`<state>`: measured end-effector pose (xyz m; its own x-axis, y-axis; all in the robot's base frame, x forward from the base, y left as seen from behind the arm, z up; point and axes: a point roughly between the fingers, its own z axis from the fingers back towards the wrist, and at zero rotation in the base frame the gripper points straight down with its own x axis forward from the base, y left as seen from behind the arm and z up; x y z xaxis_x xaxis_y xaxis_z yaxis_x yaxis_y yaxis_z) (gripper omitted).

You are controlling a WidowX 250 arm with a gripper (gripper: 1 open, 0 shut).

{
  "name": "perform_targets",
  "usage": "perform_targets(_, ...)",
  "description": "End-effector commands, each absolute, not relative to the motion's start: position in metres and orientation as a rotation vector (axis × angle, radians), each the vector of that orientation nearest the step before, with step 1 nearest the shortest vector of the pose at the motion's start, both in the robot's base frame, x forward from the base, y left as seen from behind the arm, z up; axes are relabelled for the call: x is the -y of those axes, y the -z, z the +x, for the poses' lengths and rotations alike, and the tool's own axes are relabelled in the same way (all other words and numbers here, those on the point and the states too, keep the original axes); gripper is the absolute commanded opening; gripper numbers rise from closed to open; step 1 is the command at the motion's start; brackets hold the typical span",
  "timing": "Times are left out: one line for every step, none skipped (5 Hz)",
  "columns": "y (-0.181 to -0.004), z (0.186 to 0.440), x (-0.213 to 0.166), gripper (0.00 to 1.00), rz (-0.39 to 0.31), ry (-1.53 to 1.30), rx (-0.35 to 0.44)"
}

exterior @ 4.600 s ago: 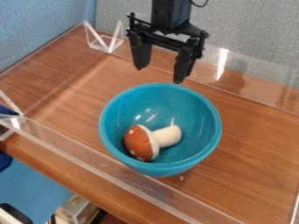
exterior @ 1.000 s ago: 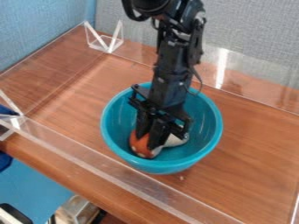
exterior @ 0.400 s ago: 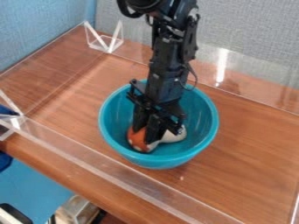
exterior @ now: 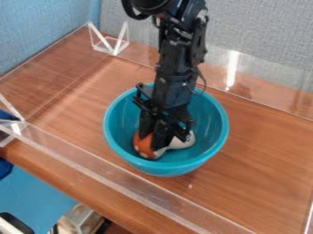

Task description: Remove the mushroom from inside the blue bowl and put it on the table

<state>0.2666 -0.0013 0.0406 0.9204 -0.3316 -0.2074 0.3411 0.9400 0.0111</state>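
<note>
Fingers: black, pointing almost straight down into the bowl, drawn narrow around the mushroom with one on each side of it; they hide most of it.
Mushroom: inside the bowl, low on its floor toward the near-left side; the orange-brown cap shows left of the fingers and a bit of pale stem to their right. Whether it rests on the bowl floor or is just off it cannot be told.
Bowl: teal-blue, round and deep, upright on the counter near the middle of the fenced area; its wall rings the mushroom and the fingers on every side.
Arm: black, coming down from the top of the view over the far rim of the bowl, covering part of the bowl's inside.
Counter: reddish-brown wood grain, carrying the bowl.
Clear walls: low acrylic edging around the counter; the near wall runs just in front of the bowl, the far wall stands behind the arm.
Clear bracket: small triangular piece at the far-left corner, well apart from the bowl.
Backdrop: blue-grey textured surface behind the far-left wall.
</note>
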Motion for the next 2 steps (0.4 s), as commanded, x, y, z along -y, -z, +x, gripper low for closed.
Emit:
perform_targets(-0.0475, 0.2746, -0.0064, 0.00, 0.055, 0.359, -0.171)
perform_targets(-0.0559, 0.2765, -0.0131, 0.00, 0.055, 0.335, -0.170)
